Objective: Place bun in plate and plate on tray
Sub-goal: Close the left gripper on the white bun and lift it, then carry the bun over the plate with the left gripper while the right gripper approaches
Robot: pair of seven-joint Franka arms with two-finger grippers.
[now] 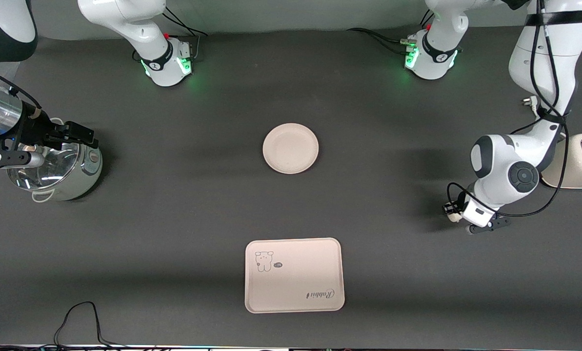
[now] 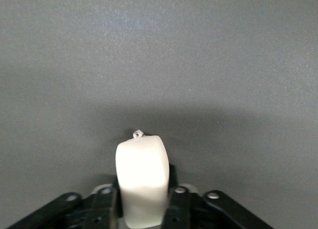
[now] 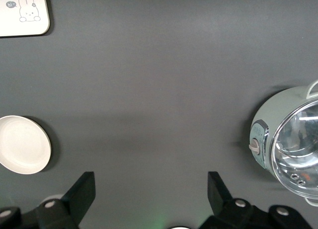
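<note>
Between the left gripper's (image 2: pixel 141 209) clamped fingers, the bun (image 2: pixel 141 182) stands lengthwise.

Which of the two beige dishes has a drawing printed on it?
The rectangular tray, nearer the front camera. It carries a small animal drawing and script; the round plate is plain.

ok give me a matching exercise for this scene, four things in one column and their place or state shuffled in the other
Things:
1. bun
2. plate
3. tray
4. right claw

Places or states:
A. open, over the table beside the pale green pot
B. on the table mid-way, nothing on it, farther from the front camera than the tray
C. gripped in the shut left claw, toward the left arm's end of the table
D. nearest the front camera, rabbit drawing on it

Pairs: 1-C, 2-B, 3-D, 4-A
</note>
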